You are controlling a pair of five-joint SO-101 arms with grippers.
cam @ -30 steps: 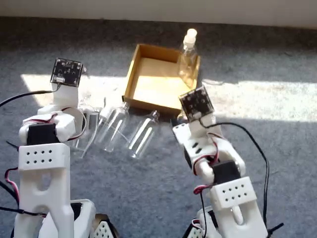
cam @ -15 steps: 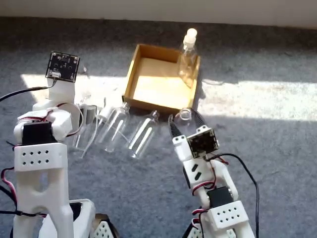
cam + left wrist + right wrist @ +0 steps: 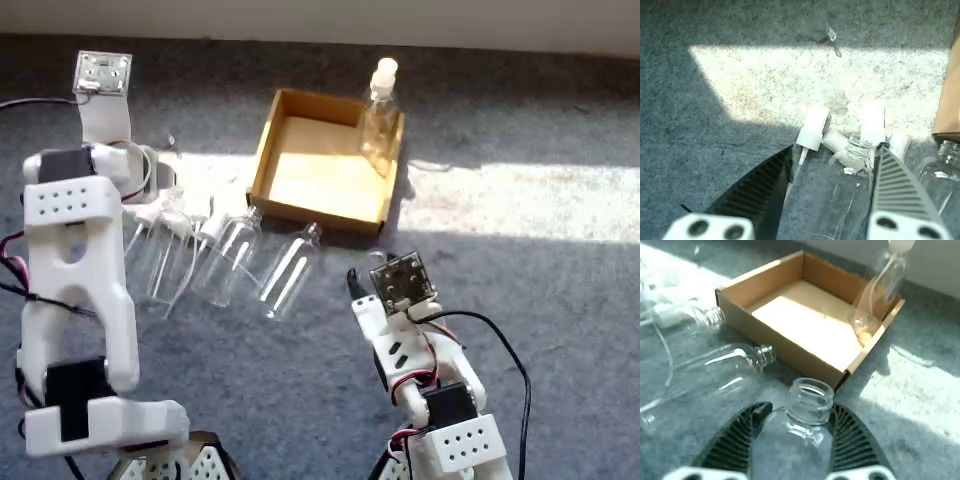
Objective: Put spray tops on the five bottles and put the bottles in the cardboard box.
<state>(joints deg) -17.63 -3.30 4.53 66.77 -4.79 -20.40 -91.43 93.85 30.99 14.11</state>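
Altogether five bottles (image 3: 285,270), one cardboard box (image 3: 320,213)

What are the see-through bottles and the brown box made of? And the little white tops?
The bottles look like clear, glossy plastic, maybe glass: you see the carpet through them and bright glints on them. The box looks like matte brown cardboard, with flat, thin walls. The spray tops look like smooth white plastic.
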